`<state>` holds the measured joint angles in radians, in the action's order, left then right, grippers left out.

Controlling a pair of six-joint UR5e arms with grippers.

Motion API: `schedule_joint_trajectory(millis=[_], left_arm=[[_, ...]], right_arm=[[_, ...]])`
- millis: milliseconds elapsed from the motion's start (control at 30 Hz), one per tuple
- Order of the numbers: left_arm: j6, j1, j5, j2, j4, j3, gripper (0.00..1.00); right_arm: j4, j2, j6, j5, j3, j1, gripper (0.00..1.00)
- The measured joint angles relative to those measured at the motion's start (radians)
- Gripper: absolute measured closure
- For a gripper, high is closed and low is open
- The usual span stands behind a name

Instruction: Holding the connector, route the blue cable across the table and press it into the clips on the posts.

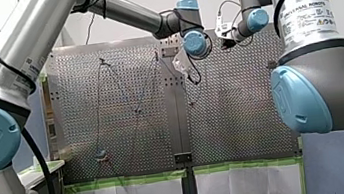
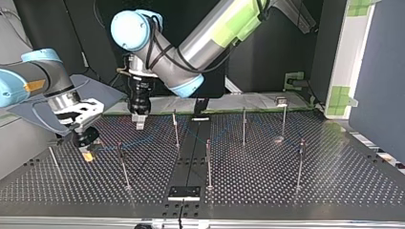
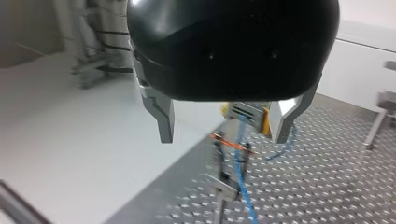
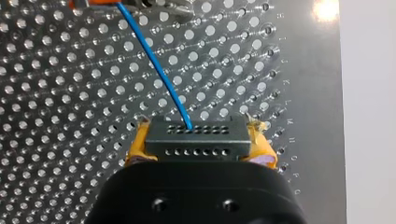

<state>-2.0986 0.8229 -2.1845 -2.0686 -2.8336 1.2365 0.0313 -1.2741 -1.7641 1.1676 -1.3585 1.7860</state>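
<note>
Since the connector (image 4: 196, 139) steers the blue cable (image 4: 159, 70), my right fingers (image 4: 260, 142) are clamped on it w/ yellow pads, over the tabletop (image 4: 70, 93), cable running to a clip post (image 3: 223, 182). Meanwhile my left fingers (image 3: 164, 119) hang spread and empty nearby, prob. for pressing.

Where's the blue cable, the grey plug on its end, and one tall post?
blue cable (image 4: 159, 70), right wrist view, its middle stretch.
connector (image 4: 196, 140), right wrist view, its holed face.
post (image 2: 208, 164), top view, its shaft.

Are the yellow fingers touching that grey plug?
Touching. The right wrist view shows my right gripper's yellow fingers pressed against both sides of the connector.
</note>
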Motion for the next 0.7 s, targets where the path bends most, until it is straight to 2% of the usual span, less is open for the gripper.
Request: schedule_joint_trajectory(millis=[433,700], left_arm=[[-0.102,0.012,-0.111,0.121,0.121,0.121,0.00],[-0.157,0.061,-0.159,0.191,0.191,0.191,0.00]], right_arm=[[-0.002,0.000,0.002,0.000,0.000,0.001,1.00],[-0.006,0.000,0.003,0.000,0.000,0.009,1.00]])
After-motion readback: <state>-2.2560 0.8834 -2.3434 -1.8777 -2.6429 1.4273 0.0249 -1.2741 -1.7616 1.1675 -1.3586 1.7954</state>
